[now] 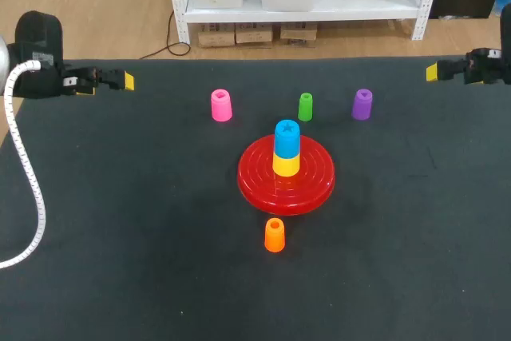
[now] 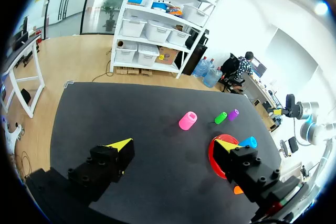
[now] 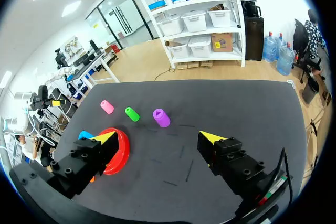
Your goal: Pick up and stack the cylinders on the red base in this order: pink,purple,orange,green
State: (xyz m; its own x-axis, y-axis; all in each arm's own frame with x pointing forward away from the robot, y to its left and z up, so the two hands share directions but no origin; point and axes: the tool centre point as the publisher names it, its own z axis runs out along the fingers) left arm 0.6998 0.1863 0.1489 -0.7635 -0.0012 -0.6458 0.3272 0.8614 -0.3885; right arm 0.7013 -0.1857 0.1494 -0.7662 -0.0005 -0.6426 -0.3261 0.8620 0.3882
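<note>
The red base lies mid-table with a yellow cylinder and a blue one stacked on its centre. Behind it stand the pink cylinder, the green cylinder and the purple cylinder. The orange cylinder stands in front of the base. My left gripper hangs at the far left edge, open and empty. My right gripper hangs at the far right edge, open and empty. Both are well away from every cylinder.
The black table top stretches wide around the base. A white cable from my left arm drapes over the table's left side.
</note>
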